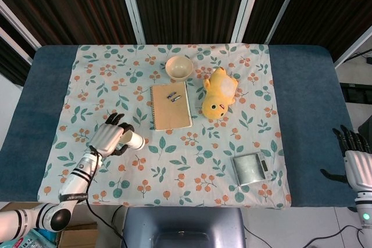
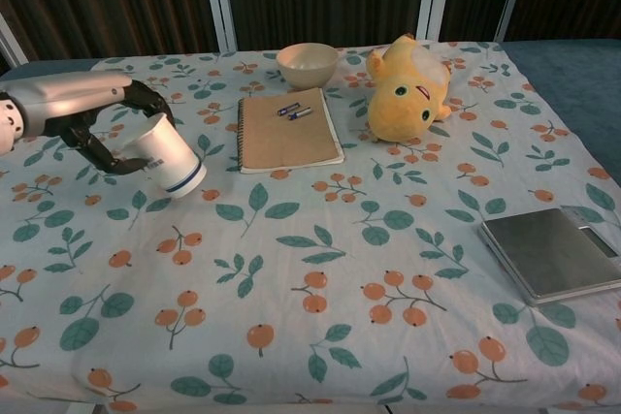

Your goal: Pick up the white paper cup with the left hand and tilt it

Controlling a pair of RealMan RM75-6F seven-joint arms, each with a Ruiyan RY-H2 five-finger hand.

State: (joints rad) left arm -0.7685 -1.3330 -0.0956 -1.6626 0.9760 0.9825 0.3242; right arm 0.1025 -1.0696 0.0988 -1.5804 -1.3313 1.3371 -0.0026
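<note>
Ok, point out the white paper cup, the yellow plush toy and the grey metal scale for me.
white paper cup [image 2: 170, 154], chest view, on its tilted side wall.
yellow plush toy [image 2: 408, 96], chest view, on its face.
grey metal scale [image 2: 548, 251], chest view, on its flat top plate.
</note>
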